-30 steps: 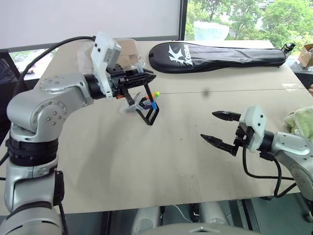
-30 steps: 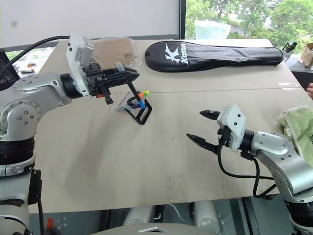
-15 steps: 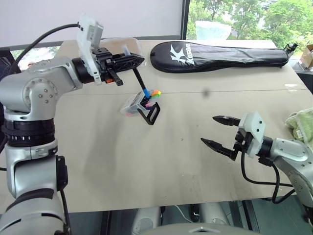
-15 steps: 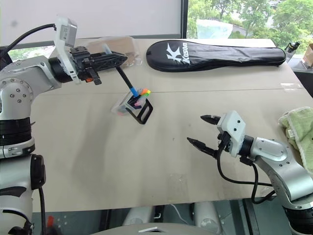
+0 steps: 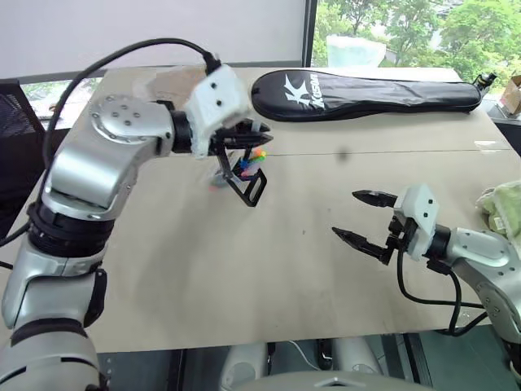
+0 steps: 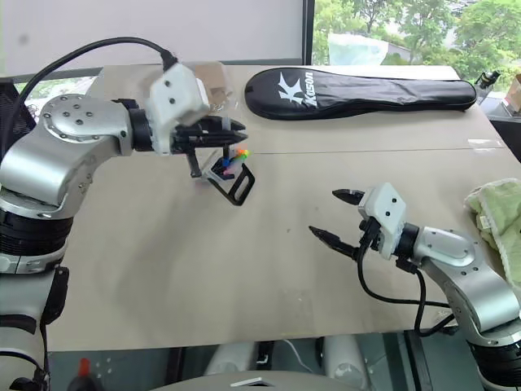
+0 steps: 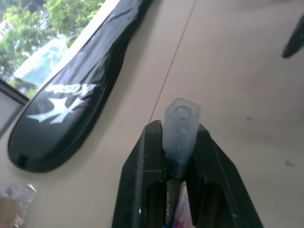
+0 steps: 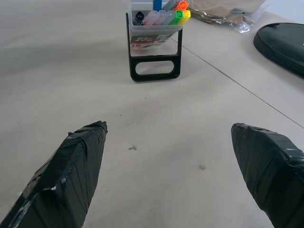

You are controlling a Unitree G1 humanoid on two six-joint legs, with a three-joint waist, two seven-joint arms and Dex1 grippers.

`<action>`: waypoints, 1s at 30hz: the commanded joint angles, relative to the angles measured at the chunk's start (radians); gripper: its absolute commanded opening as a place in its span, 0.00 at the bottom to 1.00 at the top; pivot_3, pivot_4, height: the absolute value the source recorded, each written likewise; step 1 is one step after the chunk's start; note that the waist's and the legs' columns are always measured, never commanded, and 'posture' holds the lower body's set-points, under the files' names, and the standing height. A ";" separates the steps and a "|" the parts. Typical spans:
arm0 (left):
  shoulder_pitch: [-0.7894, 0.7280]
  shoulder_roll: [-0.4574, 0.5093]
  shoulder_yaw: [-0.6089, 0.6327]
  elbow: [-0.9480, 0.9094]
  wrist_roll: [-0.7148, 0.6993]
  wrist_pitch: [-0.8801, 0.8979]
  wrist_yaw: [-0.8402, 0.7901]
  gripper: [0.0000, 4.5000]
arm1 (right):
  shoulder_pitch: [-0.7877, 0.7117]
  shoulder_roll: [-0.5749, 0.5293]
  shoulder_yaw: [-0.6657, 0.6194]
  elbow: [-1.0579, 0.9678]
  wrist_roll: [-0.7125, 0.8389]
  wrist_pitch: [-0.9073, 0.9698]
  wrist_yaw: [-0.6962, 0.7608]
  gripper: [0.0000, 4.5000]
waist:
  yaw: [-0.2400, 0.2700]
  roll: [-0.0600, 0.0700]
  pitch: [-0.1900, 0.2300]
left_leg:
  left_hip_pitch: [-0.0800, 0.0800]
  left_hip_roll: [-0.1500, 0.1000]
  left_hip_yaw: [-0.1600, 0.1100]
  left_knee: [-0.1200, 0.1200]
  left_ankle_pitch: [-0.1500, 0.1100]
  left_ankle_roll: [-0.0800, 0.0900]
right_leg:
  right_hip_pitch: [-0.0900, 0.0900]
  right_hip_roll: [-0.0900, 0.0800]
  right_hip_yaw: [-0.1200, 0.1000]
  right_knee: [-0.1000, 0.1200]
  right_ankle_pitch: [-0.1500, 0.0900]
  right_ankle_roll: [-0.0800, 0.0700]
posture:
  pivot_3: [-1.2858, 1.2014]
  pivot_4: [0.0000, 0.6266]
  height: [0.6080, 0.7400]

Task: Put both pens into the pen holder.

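On the left, the left hand point(image 5: 248, 140) is just above the pen holder point(image 8: 153, 33), which stands on the bench point(image 5: 244, 261) on its black stand point(image 8: 155, 66). In the left wrist view its two black fingers point(image 7: 142, 175) are closed around a pale clear pen cap point(image 7: 179, 135), so the hand has hold of a pen; I cannot tell which pen this is. In the holder there are several pens side by side: a blue cap point(image 8: 156, 4), an orange end point(image 8: 180, 5) and a yellow-green tip point(image 8: 181, 15) are visible. Behind the holder lies a clear bag point(image 6: 213, 81), and further right a long black racket cover point(image 5: 366, 90) lies across the bench. On the right, the right hand point(image 5: 365, 218) is over the bare bench, well apart from the holder, with its fingers wide open and nothing between them. At the right edge there is a green towel point(image 6: 498, 213).
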 commanded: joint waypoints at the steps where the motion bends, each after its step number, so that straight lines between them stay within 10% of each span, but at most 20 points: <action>1: -0.002 0.005 -0.051 0.004 0.074 -0.008 -0.026 0.39 | -0.015 0.009 -0.002 -0.041 0.004 -0.002 -0.012 1.00 | 0.000 0.000 0.000 | 0.000 0.000 0.000 0.000 0.000 0.000 | 0.000 0.000 0.000 0.000 0.000 0.000 | 0.52 0.24 1.00; 8: -0.061 -0.132 0.136 0.083 -0.083 0.190 0.043 1.00 | -0.012 0.016 0.000 -0.045 0.003 0.003 -0.024 1.00 | 0.001 -0.001 0.000 | -0.001 0.000 -0.001 0.001 0.000 0.000 | 0.000 0.001 0.000 0.001 0.001 0.003 | 0.52 0.24 1.00; 17: 0.031 -0.299 0.462 0.021 -0.270 0.250 0.219 1.00 | -0.033 0.057 0.019 0.002 -0.082 -0.026 -0.100 1.00 | -0.010 0.000 0.000 | -0.002 0.001 -0.002 0.005 0.000 0.000 | 0.000 0.000 -0.002 0.002 0.002 0.003 | 0.52 0.24 1.00; 22: 0.289 -0.347 0.579 -0.189 -0.424 0.323 0.284 1.00 | -0.029 0.122 -0.026 0.036 -0.062 0.001 -0.157 1.00 | -0.018 0.000 0.000 | -0.002 0.001 -0.002 0.005 0.003 -0.004 | 0.000 -0.001 -0.001 0.003 0.002 0.002 | 0.52 0.24 1.00; 30: 0.875 -0.385 0.579 -0.462 -0.272 0.077 0.358 1.00 | 0.168 0.092 -0.121 -0.009 -0.085 -0.016 -0.166 1.00 | -0.002 0.001 -0.001 | -0.002 0.001 -0.001 0.005 0.002 -0.004 | 0.000 -0.003 0.000 0.001 0.000 -0.002 | 0.52 0.24 1.00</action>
